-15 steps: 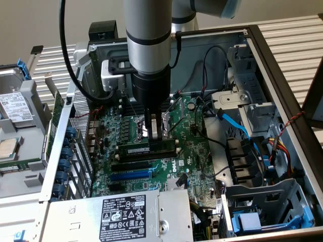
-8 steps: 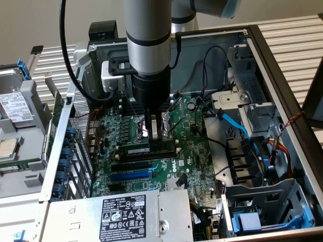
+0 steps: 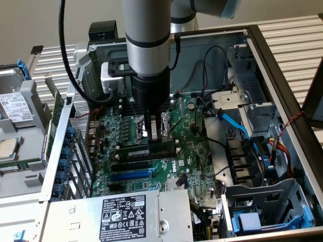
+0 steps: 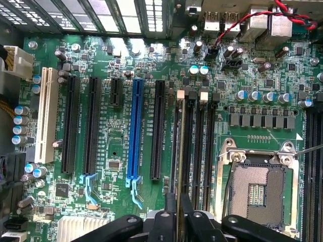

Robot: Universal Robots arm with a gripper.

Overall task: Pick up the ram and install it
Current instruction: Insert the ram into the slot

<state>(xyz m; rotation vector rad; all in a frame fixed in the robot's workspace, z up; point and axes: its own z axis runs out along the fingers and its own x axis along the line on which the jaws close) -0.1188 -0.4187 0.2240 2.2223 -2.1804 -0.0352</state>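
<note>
Background: computer case (image 3: 192, 43) lying open.
Ram (image 3: 136, 150): standing in mid-frame slot (image 3: 120, 152) for seating.
Tool (image 3: 157, 137): straddling Ram; grip indiscernible.

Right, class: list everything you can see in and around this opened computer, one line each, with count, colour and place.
ram: one, dark green, on edge in a black memory slot beside the processor socket
motherboard: one, green, on the case floor
long expansion slot: one, blue, among black slots
white slot: one, cream, beyond the black slots, far from the socket
processor socket: one, silver frame, empty
power supply: one, silver, labelled, below the board in the exterior view
data cable: one, blue, the exterior view's right
hard drive: one, silver, outside the case, the exterior view's left
arm: one, grey, coming down
gripper: one, black, over the ram
</note>
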